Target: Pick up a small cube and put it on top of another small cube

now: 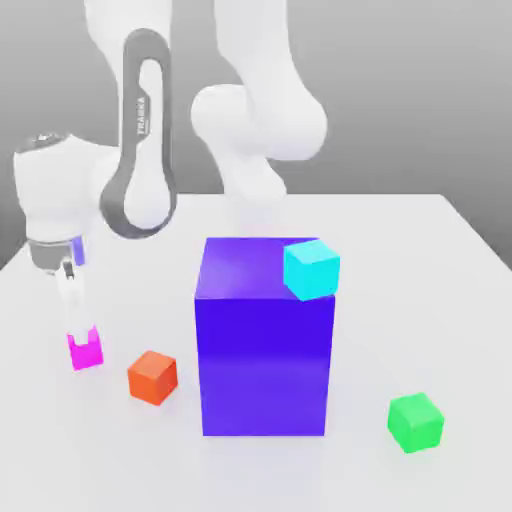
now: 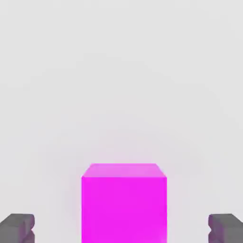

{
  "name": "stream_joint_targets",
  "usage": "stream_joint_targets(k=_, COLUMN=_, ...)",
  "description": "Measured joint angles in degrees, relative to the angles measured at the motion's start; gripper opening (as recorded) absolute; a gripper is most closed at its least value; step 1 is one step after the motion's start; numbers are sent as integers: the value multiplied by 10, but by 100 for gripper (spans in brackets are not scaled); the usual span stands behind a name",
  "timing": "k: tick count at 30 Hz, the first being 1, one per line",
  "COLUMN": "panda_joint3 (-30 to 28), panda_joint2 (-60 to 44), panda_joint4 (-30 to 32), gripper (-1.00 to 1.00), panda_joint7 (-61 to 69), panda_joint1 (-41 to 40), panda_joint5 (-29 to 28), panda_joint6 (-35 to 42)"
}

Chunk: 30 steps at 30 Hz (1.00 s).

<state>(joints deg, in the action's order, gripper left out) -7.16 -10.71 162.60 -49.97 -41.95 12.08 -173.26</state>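
The small magenta-pink cube [image 1: 85, 352] rests on the white table [image 1: 100, 460] at the exterior view's left. My gripper [image 1: 82, 335] has come straight down over it and is open. In the hand view the magenta cube [image 2: 124, 204] stands between the two grey fingertips [image 2: 16, 228], with a clear gap on each side, so the gripper [image 2: 121, 228] is not touching it. The small green cube [image 1: 416, 422] lies far off at the exterior view's right, near the table's front.
A big blue-violet block [image 1: 263, 340] stands mid-table between the two cubes, with a cyan small cube [image 1: 311, 269] on its top corner. An orange-red small cube [image 1: 152, 377] sits just right of the magenta one.
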Motion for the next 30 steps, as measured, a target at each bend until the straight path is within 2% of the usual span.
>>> stream_joint_targets(k=2, panda_joint3=40, panda_joint2=-41, panda_joint4=-8, gripper=0, panda_joint7=13, panda_joint1=-37, panda_joint5=15, panda_joint6=-34)
stream_joint_targets(k=3, panda_joint3=49, panda_joint2=-52, panda_joint4=-9, gripper=-100, panda_joint7=16, panda_joint1=-46, panda_joint5=17, panda_joint6=-43)
stream_joint_targets(k=11, panda_joint3=40, panda_joint2=-36, panda_joint4=-6, gripper=-100, panda_joint7=7, panda_joint1=-39, panda_joint5=7, panda_joint6=-30)
stream_joint_targets(k=17, panda_joint3=-14, panda_joint2=82, panda_joint4=18, gripper=-100, panda_joint7=-71, panda_joint1=-14, panda_joint5=-99, panda_joint6=63)
stream_joint_targets(k=22, panda_joint3=34, panda_joint2=115, panda_joint4=-14, gripper=-100, panda_joint7=-150, panda_joint1=-31, panda_joint5=-147, panda_joint6=81)
stream_joint_targets(k=25, panda_joint3=80, panda_joint2=119, panda_joint4=-40, gripper=-100, panda_joint7=-209, panda_joint1=40, panda_joint5=-164, panda_joint6=87)
stream_joint_targets(k=30, panda_joint3=112, panda_joint2=123, panda_joint4=-83, gripper=-100, panda_joint7=-311, panda_joint1=113, panda_joint5=-193, panda_joint6=96)
